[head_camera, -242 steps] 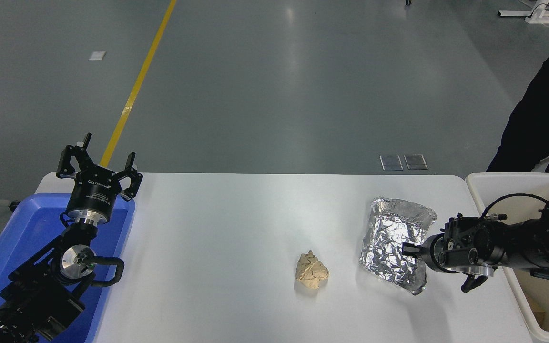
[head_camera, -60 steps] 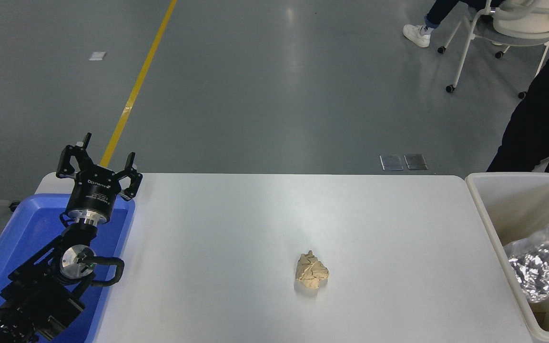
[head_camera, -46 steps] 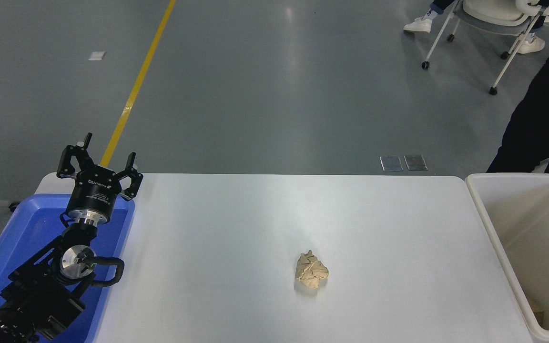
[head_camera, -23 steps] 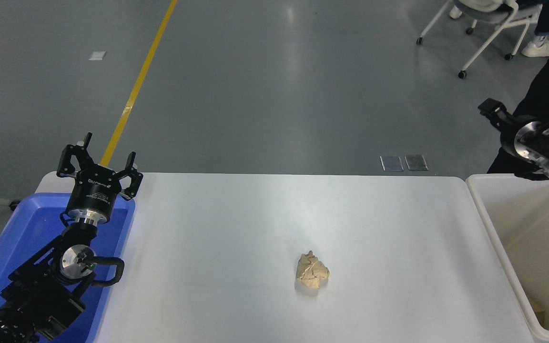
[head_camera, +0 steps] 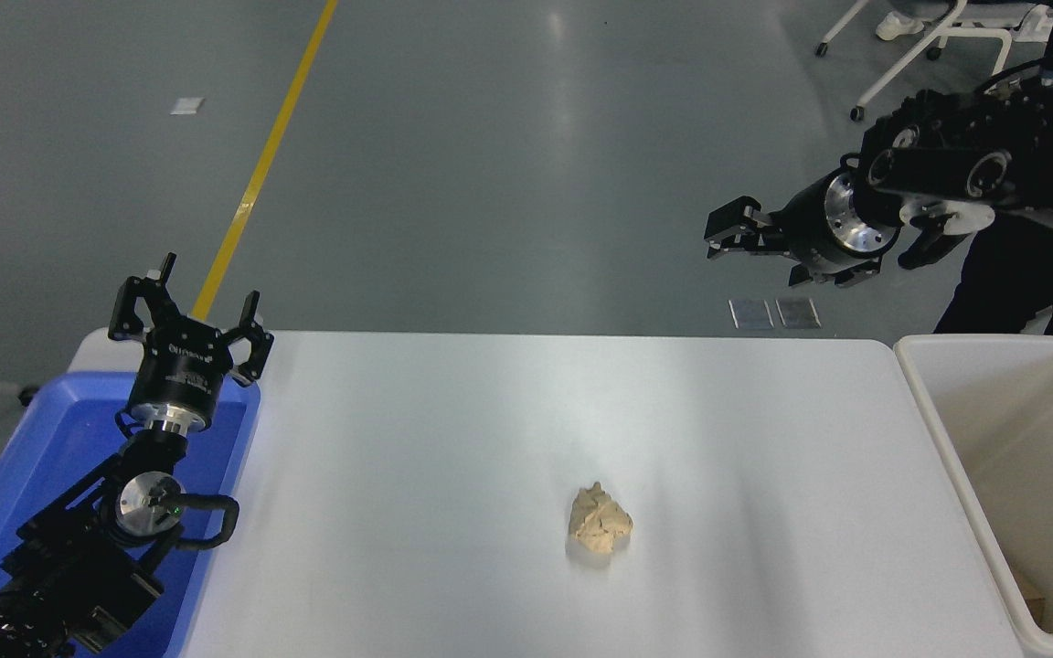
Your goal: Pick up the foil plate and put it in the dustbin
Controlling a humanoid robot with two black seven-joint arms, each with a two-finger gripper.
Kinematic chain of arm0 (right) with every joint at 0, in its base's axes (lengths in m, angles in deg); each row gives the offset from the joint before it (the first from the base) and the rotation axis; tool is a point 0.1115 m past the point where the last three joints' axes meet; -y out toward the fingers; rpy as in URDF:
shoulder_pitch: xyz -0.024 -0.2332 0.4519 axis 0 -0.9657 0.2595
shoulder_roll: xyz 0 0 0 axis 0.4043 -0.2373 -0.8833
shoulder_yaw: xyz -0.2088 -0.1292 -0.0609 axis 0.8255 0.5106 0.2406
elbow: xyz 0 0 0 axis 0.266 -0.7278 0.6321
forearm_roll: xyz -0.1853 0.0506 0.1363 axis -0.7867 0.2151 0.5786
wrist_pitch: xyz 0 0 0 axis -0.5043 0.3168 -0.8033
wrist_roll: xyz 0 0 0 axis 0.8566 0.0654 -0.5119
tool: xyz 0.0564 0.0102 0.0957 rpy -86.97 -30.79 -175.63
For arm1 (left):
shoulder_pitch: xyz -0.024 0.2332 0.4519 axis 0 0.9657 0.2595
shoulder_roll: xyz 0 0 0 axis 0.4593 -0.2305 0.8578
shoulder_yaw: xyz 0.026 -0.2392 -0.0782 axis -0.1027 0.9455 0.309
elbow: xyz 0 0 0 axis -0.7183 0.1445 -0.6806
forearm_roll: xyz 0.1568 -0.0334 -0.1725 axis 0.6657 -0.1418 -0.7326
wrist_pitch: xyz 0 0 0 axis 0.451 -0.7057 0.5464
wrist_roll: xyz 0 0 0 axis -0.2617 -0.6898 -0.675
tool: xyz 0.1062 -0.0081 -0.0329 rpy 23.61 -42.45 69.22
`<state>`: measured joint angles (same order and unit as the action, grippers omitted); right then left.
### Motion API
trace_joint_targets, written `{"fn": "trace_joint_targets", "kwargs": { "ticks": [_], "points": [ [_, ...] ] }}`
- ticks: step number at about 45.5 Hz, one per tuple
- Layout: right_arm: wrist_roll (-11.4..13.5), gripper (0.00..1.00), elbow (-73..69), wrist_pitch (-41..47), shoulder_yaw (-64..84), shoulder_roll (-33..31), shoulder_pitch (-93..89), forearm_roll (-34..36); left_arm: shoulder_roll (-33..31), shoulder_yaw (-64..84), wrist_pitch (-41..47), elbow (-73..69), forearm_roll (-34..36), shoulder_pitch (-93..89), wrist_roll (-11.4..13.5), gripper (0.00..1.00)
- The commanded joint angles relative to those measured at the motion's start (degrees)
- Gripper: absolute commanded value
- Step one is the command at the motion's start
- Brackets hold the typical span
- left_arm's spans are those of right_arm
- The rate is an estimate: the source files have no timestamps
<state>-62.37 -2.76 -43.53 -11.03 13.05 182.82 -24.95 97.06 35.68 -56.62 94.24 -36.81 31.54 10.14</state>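
High over the table (head_camera: 453, 402) the right gripper (head_camera: 735, 239) hangs with fingers apart, holding nothing; no foil plate shows anywhere, so it is likely down inside the dustbin (head_camera: 947, 429), job done

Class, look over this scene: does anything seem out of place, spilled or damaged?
Only one thing stands out: a small crumpled tan paper wad lying loose on the white table, not in either bin. Nothing looks spilled or damaged.

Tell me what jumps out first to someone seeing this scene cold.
The black right gripper hangs high over the right part of the white table, holding nothing. A small crumpled tan paper wad sits alone near the table's middle. The black left gripper is parked, open, above the blue rectangular plastic bin at lower left.
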Motion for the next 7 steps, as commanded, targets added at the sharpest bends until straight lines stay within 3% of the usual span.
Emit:
{"fn": "trace_joint_targets", "kwargs": {
  "ticks": [1,7],
  "points": [
    [0.0,1.00,-17.0,5.6,1.5,1.4,14.0,-0.1,0.0,0.0,0.0,0.0,-0.1,0.0,0.1,0.98],
    [0.0,1.00,-19.1,7.5,0.9,2.0,17.7,0.1,0.0,0.0,0.0,0.0,0.0,0.0,0.0,0.98]
  ]
}}
